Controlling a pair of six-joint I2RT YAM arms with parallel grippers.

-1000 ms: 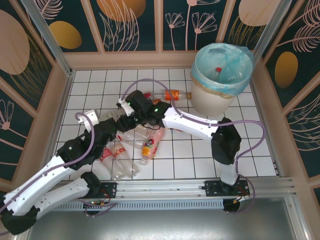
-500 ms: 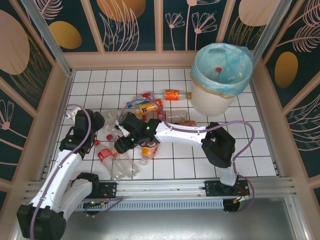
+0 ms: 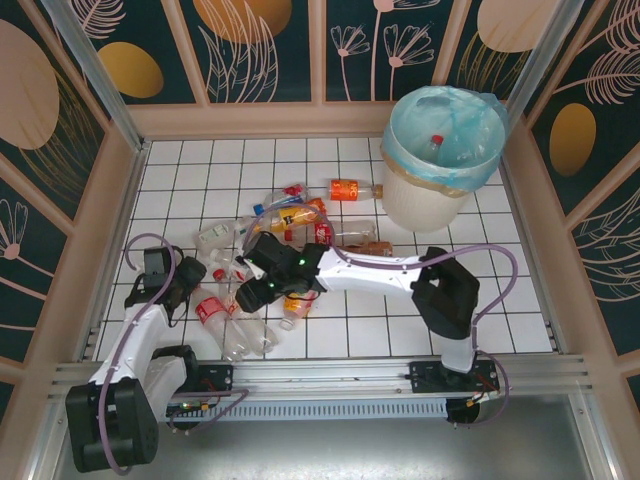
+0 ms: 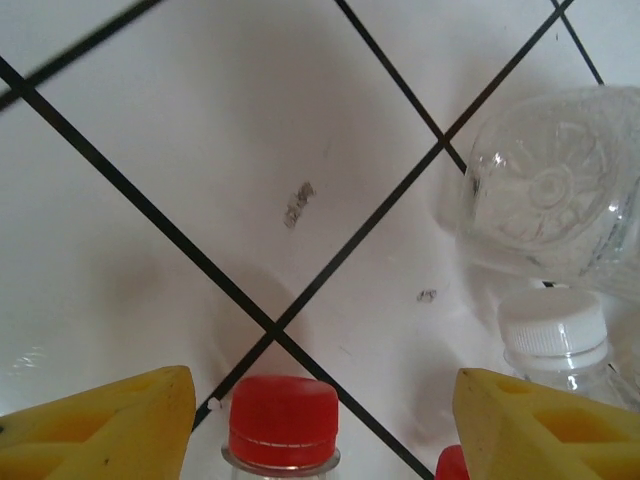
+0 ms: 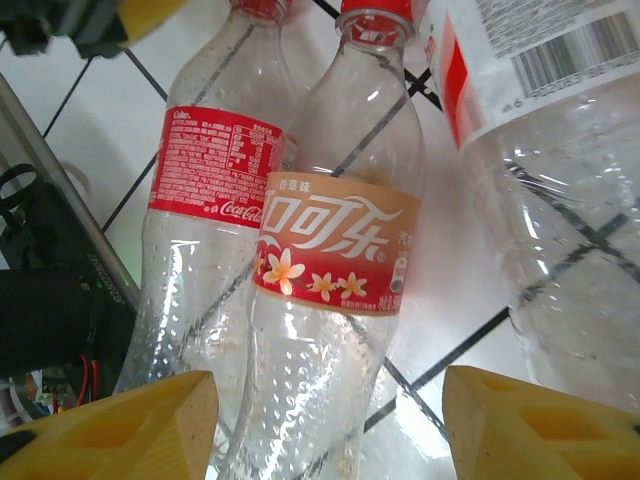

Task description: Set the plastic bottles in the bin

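Both tools gape open: left tool [image 4: 322, 380] above a red-capped bottle [image 4: 283, 422], right tool [image 5: 330, 380] above a flower-labelled bottle [image 5: 335, 250].

The bin [image 3: 425, 205] stands at the far right corner of the table [image 3: 380, 330]; inside it lies one bottle [image 3: 432, 147]; just left of the bin lies a single bottle [image 3: 350, 190], behind the heap of plastic bottles [image 3: 285, 225], which spreads over the middle left of the table. The right gripper [image 5: 330, 420] is above the near part of the heap, over two bottles [image 5: 330, 270] lying side by side; in its wrist view a third bottle [image 5: 540, 150] lies at their right. The left gripper [image 4: 320, 400] is at the left edge of the heap; between its fingers is a capped neck [image 4: 283, 420], perhaps of a lying bottle; right of it is a second capped bottle [image 4: 553, 325]; behind that lies another, its bottom [image 4: 550, 190] toward the camera.
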